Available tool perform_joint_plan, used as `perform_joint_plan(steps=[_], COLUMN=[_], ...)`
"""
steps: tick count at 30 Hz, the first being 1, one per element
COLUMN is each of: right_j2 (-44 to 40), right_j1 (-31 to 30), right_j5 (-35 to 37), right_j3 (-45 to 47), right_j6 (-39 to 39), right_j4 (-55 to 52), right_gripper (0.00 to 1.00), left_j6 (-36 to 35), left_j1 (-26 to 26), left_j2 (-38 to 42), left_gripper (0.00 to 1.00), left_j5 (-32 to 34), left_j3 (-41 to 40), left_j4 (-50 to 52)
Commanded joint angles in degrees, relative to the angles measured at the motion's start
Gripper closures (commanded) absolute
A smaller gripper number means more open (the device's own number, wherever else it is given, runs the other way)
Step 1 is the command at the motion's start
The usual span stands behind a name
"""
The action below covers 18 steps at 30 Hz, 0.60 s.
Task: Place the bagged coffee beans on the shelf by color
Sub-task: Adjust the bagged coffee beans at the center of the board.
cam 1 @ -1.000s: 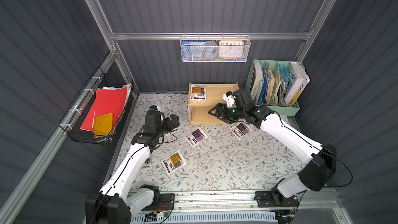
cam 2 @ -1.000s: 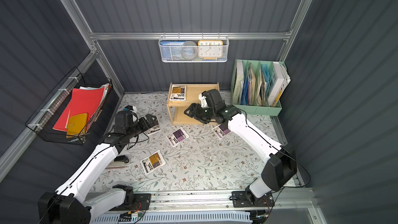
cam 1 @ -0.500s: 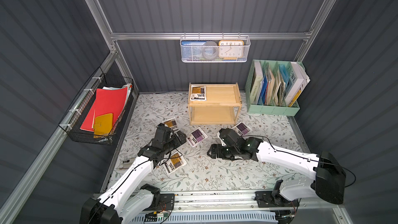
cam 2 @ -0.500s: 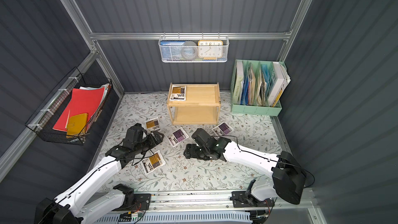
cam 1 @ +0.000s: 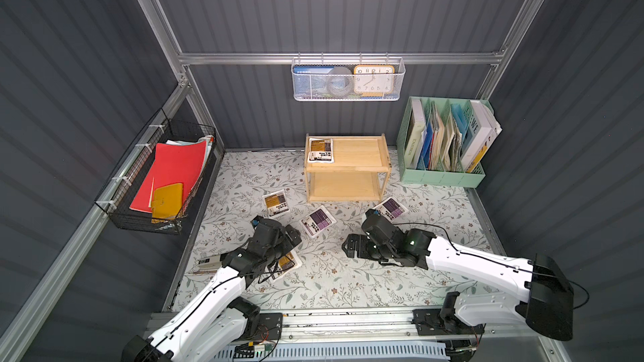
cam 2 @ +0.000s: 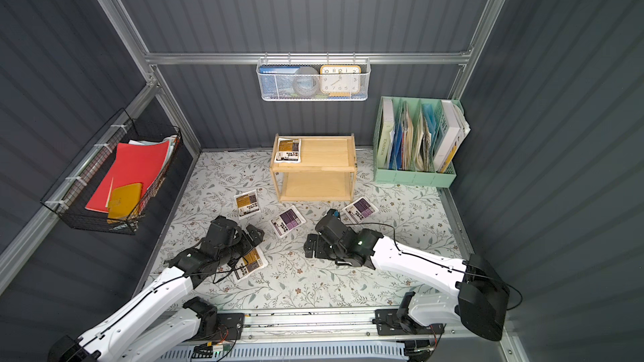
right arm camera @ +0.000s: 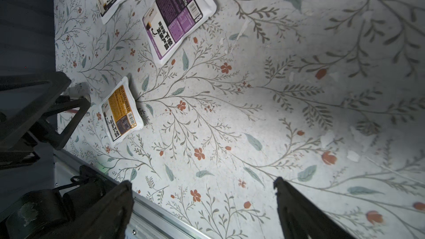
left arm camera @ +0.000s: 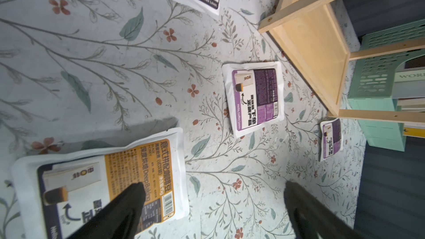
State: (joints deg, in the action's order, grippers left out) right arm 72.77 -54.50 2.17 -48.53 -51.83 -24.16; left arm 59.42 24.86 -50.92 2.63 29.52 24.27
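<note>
Black and matte, the left claw (left arm camera: 213, 186) hangs released, its two tapered fingers spread wide. One finger crosses the glossy face of an orange-labelled pouch (left arm camera: 138, 157) lying flat on the floral mat (left arm camera: 115, 65), and the other stands over bare mat just past the pouch's edge. Whether that finger touches the film cannot be told. The pouch is a slightly puffed white rectangle with rounded corners, black print and a barcode.

Ahead of this claw, toward the rack, a purple-labelled pouch (left arm camera: 255, 97) lies flat. Beyond that, a second purple pouch (left arm camera: 331, 139) sits near a slim post of the pale wooden shelf (left arm camera: 310, 42). A second orange pouch (cam 1: 276, 202) lies on the mat ahead of the same claw, off to its outer side and short of the shelf.

The right claw (right arm camera: 202, 182) is released too, fingers wide over scuffed, flecked mat with nothing between them. The purple-labelled pouch lies near its fingertips on the shelf side, and the second purple pouch lies just behind its wrist. A third orange pouch (cam 1: 320, 150) rests in the shelf's rimmed top tray, at the corner farthest from the right claw.
</note>
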Motion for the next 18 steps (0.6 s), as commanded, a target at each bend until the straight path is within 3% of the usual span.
perform_joint_plan(steps=[1,9,18], right_j2=[-0.3,-0.2,0.1], right_j1=[-0.2,0.2,1.9], right_j5=[4.7,9.2,7.3], right_j3=[-1.7,-2.6,-4.4], right_j6=[-0.1,-0.2,-0.2], right_j4=[-3.9,-4.0,-4.5], right_gripper=[0.01,0.01,0.01], left_j6=[1.8,1.3,1.4], left_j1=[1.5,2.8,4.3], left_j2=[-3.1,-8.9,-13.4], left_gripper=[0.0,0.0,0.0], left_j5=[3.3,3.1,0.1], left_j3=[0.7,0.5,-0.4], left_j4=[3.0,1.5,-5.0])
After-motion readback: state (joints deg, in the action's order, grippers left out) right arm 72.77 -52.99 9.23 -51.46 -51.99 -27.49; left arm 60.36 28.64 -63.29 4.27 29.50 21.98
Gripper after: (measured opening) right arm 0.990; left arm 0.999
